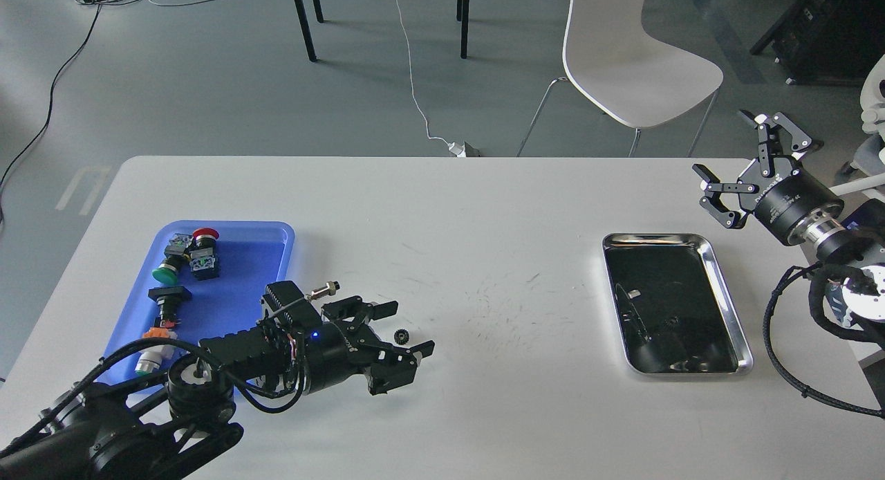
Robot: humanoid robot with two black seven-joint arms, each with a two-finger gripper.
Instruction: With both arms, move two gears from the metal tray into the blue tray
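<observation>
Left claw (406, 326) is low over the surface, fingers spread, with one gear (401, 337) lying flat on the bare surface in the gap between them. Gear sits roughly mid-surface, closer to the near edge, just right of the blue tray (235, 293) and well apart from the metal tray (719, 297).

Risks, my read:
- Gear is tiny and thin. If the fingers close a bit high they ride over it; if they close off-centre they flick it across the surface.
- It looks nearer the near finger than the far one, so one finger likely touches first and shoves it sideways.
- Fingertips may scrape the surface on closing; a stall there gives a false grasp.
- Blue tray already holds several push-button switches (181, 259); a drop onto them could bounce the gear out over the low rim.

Left arm pose: stretched low from the near left corner, wrist about level, claw pointing right.

Metal tray, towards the right edge: dark mirror bottom, can't tell whether a second gear lies in it.

Right claw (733, 172) is raised beyond the tray's far right corner, spread wide, holding nothing, pointing left and up.
</observation>
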